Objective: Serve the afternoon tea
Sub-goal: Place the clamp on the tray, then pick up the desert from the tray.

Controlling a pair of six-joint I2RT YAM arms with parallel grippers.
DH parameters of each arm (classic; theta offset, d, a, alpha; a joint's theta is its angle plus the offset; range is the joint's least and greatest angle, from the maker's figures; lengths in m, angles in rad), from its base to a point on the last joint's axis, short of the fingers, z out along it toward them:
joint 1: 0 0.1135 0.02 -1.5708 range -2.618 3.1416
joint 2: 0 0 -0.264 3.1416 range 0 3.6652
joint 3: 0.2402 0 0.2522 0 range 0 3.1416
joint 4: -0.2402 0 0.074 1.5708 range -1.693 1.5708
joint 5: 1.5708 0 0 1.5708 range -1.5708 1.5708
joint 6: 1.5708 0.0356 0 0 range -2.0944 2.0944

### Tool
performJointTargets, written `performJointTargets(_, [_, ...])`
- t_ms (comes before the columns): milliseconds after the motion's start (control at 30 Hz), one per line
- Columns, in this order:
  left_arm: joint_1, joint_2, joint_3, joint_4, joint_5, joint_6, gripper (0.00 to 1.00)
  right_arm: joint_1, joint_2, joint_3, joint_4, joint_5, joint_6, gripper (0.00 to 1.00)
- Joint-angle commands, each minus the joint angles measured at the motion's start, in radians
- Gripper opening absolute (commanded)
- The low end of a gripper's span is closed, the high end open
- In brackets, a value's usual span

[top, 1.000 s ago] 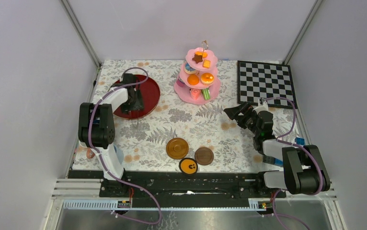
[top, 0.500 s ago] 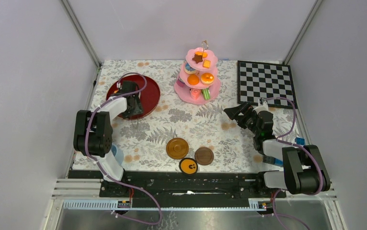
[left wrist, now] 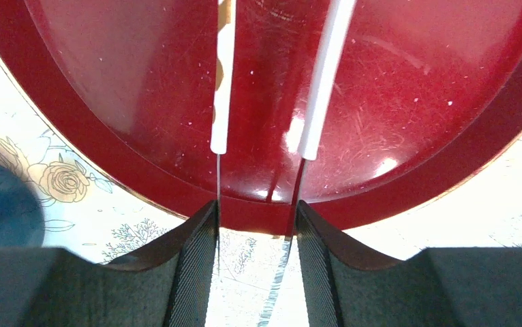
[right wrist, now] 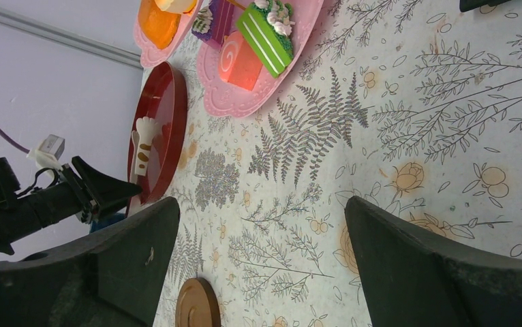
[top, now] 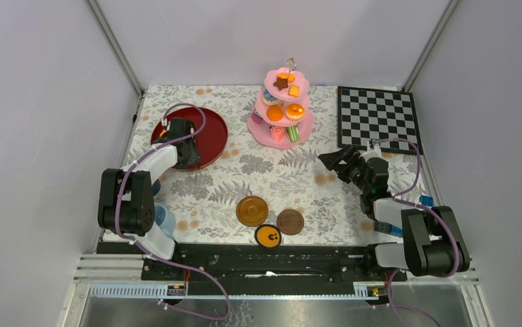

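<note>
Where the left tool (left wrist: 257, 208) hangs, the round red tray (left wrist: 394, 88) gleams, scratched.

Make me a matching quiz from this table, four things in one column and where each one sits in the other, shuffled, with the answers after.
Things:
1. cake stand
2. chessboard
3. red tray
4. brown saucers

Places:
A. far right corner
B. near edge, middle
C. far side, middle
D. far side, left

Pairs: 1-C, 2-A, 3-D, 4-B
</note>
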Motion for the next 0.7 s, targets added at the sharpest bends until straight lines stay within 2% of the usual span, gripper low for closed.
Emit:
performJointTargets(0, [-0.003,-0.040,0.008,0.027,-0.001,-0.001,0.45,-0.004,0.001,0.002,0.052,-0.012,0.000,0.98])
performJointTargets(100, [-0.001,-0.024,0.027,0.014,0.009,0.013,0.41,-0.004,0.001,0.002,0.052,-0.010,-0.001,0.98])
performJointTargets(333, [0.006,-0.042,0.044,-0.028,0.017,0.025,0.44,-0.004,-0.002,-0.001,0.052,-0.009,-0.001,0.98])
performJointTargets(533, [0.077,-0.124,0.145,-0.209,0.062,0.107,0.47,-0.004,-0.002,-0.002,0.052,-0.011,0.002,0.98])
performJointTargets(667, [0.127,-0.122,0.230,-0.309,0.059,0.173,0.46,-0.004,-0.001,-0.002,0.054,-0.012,0.003,0.98])
